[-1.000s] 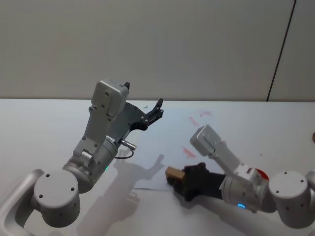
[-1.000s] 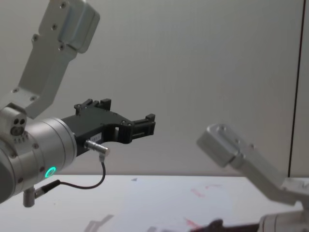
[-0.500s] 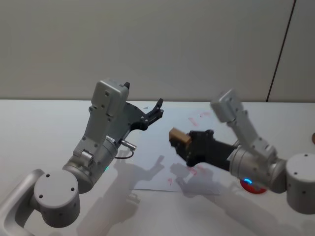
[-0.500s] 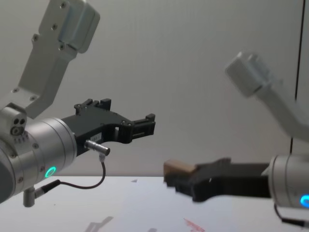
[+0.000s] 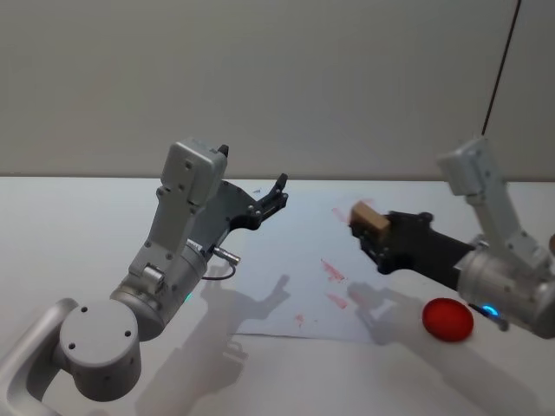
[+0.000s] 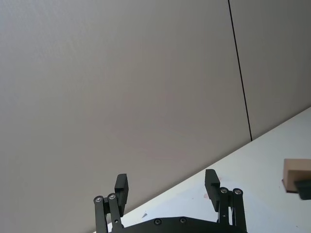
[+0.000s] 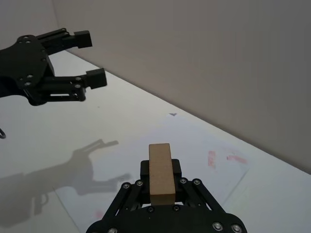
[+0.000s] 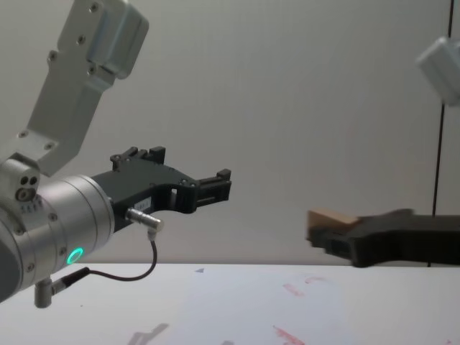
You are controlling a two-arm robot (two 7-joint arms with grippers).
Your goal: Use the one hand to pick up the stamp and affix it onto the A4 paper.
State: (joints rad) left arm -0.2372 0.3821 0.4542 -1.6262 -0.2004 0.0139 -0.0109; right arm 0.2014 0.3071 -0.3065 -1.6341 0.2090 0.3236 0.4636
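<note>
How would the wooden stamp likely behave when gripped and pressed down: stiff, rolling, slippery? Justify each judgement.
Probably stiff: the stamp shows straight edges clamped in the right tool. Unlikely to roll: its faces look flat and rectangular. Likely light, held in mid-air by one end. The left tool hangs open, apart.

Your left hand point(image 6: 166, 183) reaches forward with its two black fingers point(image 6: 121, 186) spread wide, their blunt tips set against a plain grey wall point(image 6: 121, 87). A thin dark seam point(image 6: 239, 73) runs straight down that wall to the white desk point(image 6: 265, 194), whose far edge crosses behind the fingers at a slant. Off to one side, well apart from your left hand, the tan stamp point(image 6: 295, 173) sits in the air above the desk, with a black tip of your right hand point(image 6: 305, 189) touching one corner.
</note>
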